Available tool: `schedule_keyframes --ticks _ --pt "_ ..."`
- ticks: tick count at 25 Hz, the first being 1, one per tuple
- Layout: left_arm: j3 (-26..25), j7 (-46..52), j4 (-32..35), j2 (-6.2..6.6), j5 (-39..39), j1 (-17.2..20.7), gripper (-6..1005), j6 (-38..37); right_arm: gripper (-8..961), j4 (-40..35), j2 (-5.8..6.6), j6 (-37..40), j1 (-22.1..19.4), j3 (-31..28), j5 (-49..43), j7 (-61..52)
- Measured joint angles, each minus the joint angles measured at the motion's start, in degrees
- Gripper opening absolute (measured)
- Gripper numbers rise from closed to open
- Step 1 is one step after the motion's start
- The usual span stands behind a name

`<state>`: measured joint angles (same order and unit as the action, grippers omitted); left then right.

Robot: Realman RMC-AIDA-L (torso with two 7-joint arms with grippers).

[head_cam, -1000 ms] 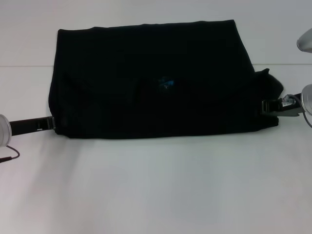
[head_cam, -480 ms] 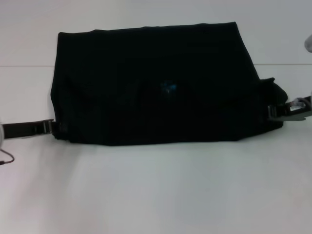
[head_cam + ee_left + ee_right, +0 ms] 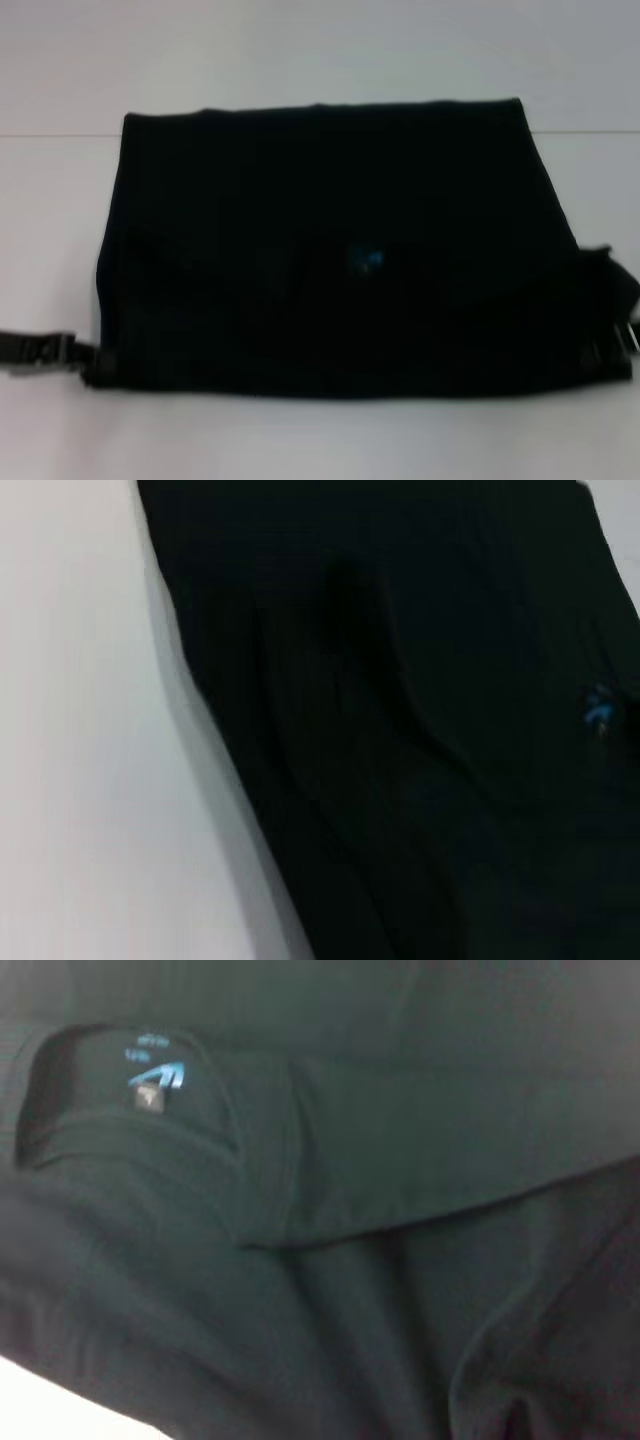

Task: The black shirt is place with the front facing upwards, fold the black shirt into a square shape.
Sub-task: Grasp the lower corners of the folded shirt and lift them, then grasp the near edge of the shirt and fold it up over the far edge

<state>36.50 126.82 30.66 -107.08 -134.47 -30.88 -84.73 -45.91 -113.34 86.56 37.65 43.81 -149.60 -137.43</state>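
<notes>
Between the two grippers, the shirt point(image 3: 330, 250) is seen spread across the white bench point(image 3: 300, 440) as a wide, roughly rectangular folded shape. The left gripper point(image 3: 85, 355) is placed low at the shirt's near left corner, touching the cloth edge, with its dark arm link reaching off toward the left border of the head view. The right gripper point(image 3: 618, 345) is placed at the shirt's near right corner, where the cloth is bunched up into a small raised hump. Both grippers are clamped on the cloth, though the tips are lost against the black fabric.

A blue neck label point(image 3: 365, 260) is seen about midway between the two grippers, slightly nearer the right one, on the upper layer of the shirt. From the right wrist view the label point(image 3: 155, 1075) is shown inside the neck opening, with a folded layer of cloth lying over a lower layer and a straight hem edge running across beside it. From the left wrist view the shirt point(image 3: 400, 720) is seen filling most of the picture, its side edge running diagonally against the bare bench point(image 3: 90, 760), with the label point(image 3: 598, 710) shown far from the left gripper's side. Soft creases are visible in the cloth near that edge.
</notes>
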Motion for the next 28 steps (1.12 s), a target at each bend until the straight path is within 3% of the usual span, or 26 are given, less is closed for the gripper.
schedule_keyframes --ticks 8,14,18,22,23,28 --pt "-0.8 -1.6 1.9 -0.15 -10.6 0.3 56 -16.1 69 0.4 0.51 11.6 -4.3 -1.0 -0.7 8.5" --pt "2.2 -2.6 0.7 -0.44 -12.5 -0.5 56 -21.8 74 0.6 -0.03 15.5 -5.2 -0.8 -1.2 12.2" --pt "1.8 -3.0 0.3 -0.65 -12.1 -0.9 56 -21.6 77 1.6 -0.13 15.4 -4.7 -1.2 -1.4 12.6" --pt "-2.5 -2.8 0.4 -0.58 -12.0 -2.1 56 -19.8 80 3.5 0.19 14.0 -3.0 -4.4 -0.6 12.6" --pt "-6.1 -2.6 0.4 -0.27 -12.0 -2.8 56 -18.8 80 4.2 0.42 13.8 -2.3 -5.9 0.0 12.6" --pt "-18.7 -0.2 0.2 0.81 -11.5 -4.6 53 -11.0 84 10.3 3.05 9.4 1.3 -13.5 4.8 10.2"
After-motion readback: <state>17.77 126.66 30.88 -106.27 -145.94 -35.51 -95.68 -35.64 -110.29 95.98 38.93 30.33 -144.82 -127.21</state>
